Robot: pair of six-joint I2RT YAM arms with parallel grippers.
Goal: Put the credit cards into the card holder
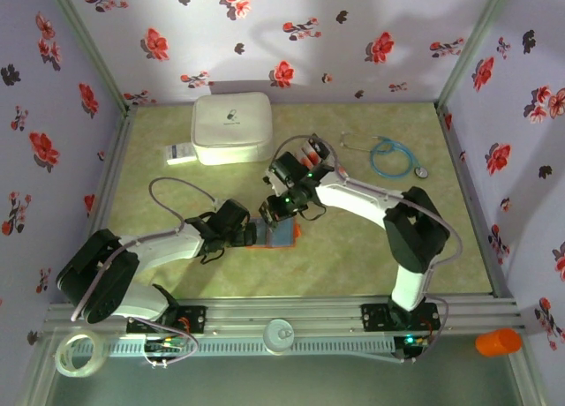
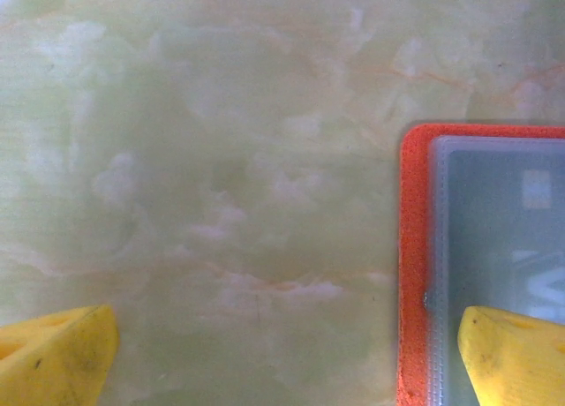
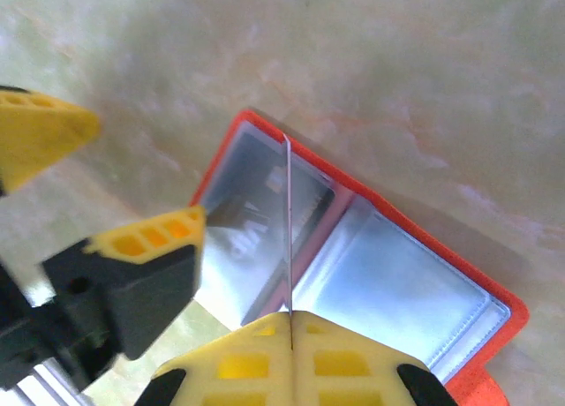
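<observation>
Right jaws pinched on a credit card (image 3: 288,229), edge-on over the open card holder (image 3: 397,274); left jaws wide apart

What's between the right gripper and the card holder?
A credit card, edge-on in the right wrist view, pinched by the right gripper and reaching toward the open card holder.

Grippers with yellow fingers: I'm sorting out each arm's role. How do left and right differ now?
The left gripper is wide open and empty; the right gripper is shut on a thin flat card seen edge-on. One left fingertip overlaps the edge of the open orange-red card holder; the right gripper holds its card over the bluish-grey inside. Both work at the holder.
</observation>
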